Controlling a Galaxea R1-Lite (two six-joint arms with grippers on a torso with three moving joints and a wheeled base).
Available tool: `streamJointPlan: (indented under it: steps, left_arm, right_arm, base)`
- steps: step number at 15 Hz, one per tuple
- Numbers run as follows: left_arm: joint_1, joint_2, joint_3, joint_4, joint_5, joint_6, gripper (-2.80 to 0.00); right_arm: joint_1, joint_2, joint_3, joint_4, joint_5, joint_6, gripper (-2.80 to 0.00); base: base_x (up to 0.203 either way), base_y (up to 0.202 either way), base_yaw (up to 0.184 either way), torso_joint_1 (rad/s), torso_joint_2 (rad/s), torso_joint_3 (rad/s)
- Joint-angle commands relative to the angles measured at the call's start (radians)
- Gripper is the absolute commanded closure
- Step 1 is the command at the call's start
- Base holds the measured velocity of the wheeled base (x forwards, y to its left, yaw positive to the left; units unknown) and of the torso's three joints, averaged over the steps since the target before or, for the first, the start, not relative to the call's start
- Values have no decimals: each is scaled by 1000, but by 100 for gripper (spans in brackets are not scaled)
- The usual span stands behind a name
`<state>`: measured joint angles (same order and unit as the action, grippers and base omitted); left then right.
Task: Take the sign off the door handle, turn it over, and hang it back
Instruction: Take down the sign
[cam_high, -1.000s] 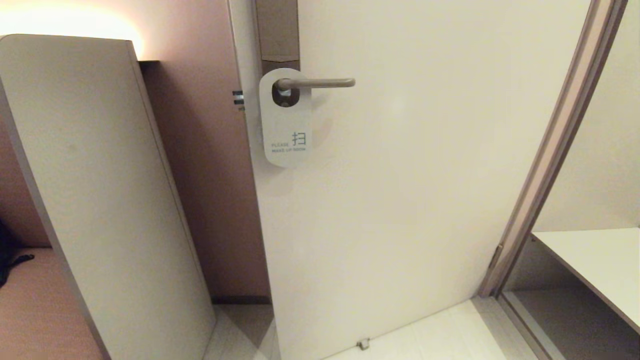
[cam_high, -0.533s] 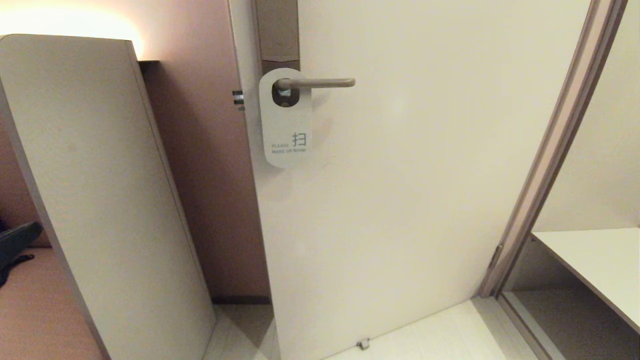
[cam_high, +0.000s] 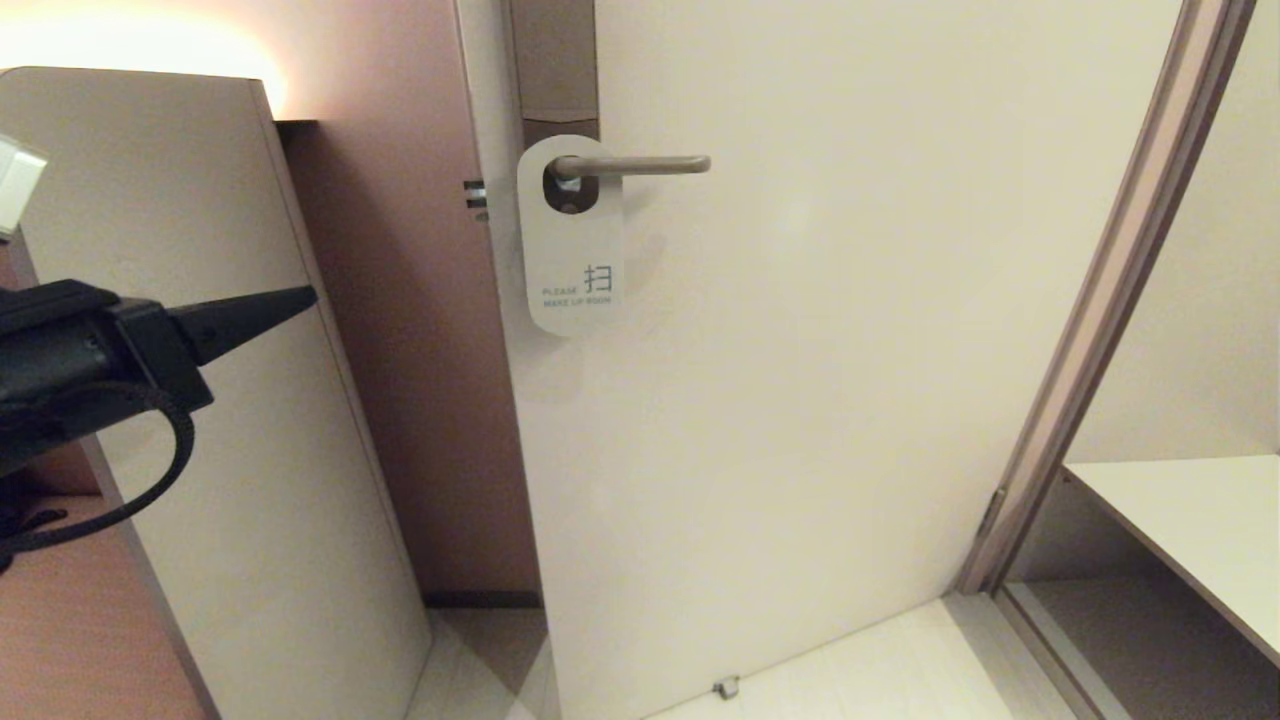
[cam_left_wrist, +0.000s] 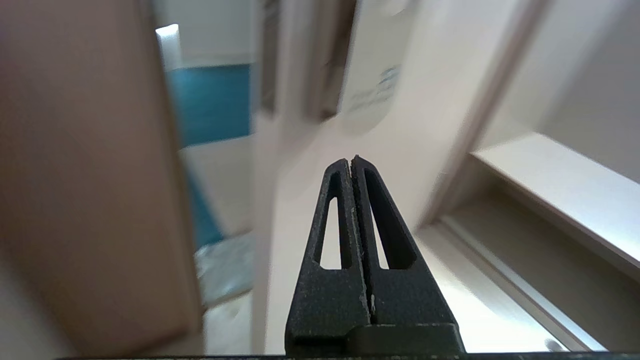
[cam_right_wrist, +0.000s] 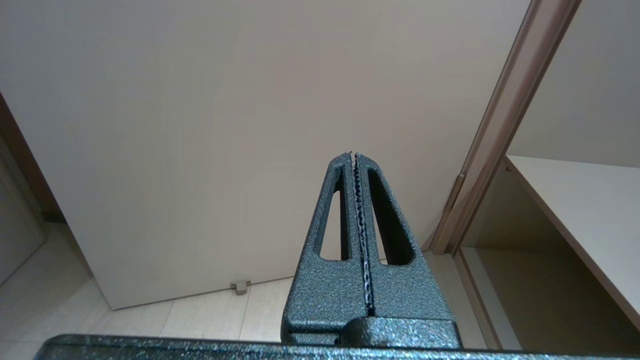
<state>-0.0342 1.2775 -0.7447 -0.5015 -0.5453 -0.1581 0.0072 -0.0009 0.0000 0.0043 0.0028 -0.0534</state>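
The sign (cam_high: 570, 240) hangs by its oval hole on the door handle (cam_high: 635, 165), white "PLEASE MAKE UP ROOM" side facing out. Its lower part also shows in the left wrist view (cam_left_wrist: 372, 87). My left gripper (cam_high: 305, 296) is shut and empty, raised at the left, well left of the sign and a little below the handle's height; it shows in its own view (cam_left_wrist: 351, 160) too. My right gripper (cam_right_wrist: 352, 153) is shut and empty, low in front of the door's lower part, out of the head view.
A pale upright panel (cam_high: 200, 400) stands to the left of the door (cam_high: 800, 350), behind my left gripper. The door frame (cam_high: 1100, 300) and a white shelf (cam_high: 1190, 520) are at the right. A small door stop (cam_high: 727, 687) sits at the floor.
My left arm has risen into the head view from the lower left, its gripper now pointing right toward the door. The sign and handle have not moved.
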Motion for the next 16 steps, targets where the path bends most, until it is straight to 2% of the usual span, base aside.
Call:
streamJointPlan:
  steps: [1, 3, 7, 16]
  left_arm:
    - [12, 158, -41, -64, -86, -1, 0]
    - [15, 229, -102, -107, -171, 0, 0]
    - [0, 296, -157, -116, -271, -1, 0]
    - [-4, 317, -162, -118, -286, 3, 0]
  right_arm:
    - [0, 1, 0, 0, 0, 0, 0]
    - [0, 1, 0, 0, 0, 0, 0]
    - [0, 1, 0, 0, 0, 0, 0]
    - [0, 1, 0, 0, 0, 0, 0]
  base:
    - [0, 0, 0, 0, 0, 0]
    - [0, 0, 0, 0, 0, 0]
    - [0, 0, 0, 0, 0, 0]
    - [0, 0, 0, 0, 0, 0]
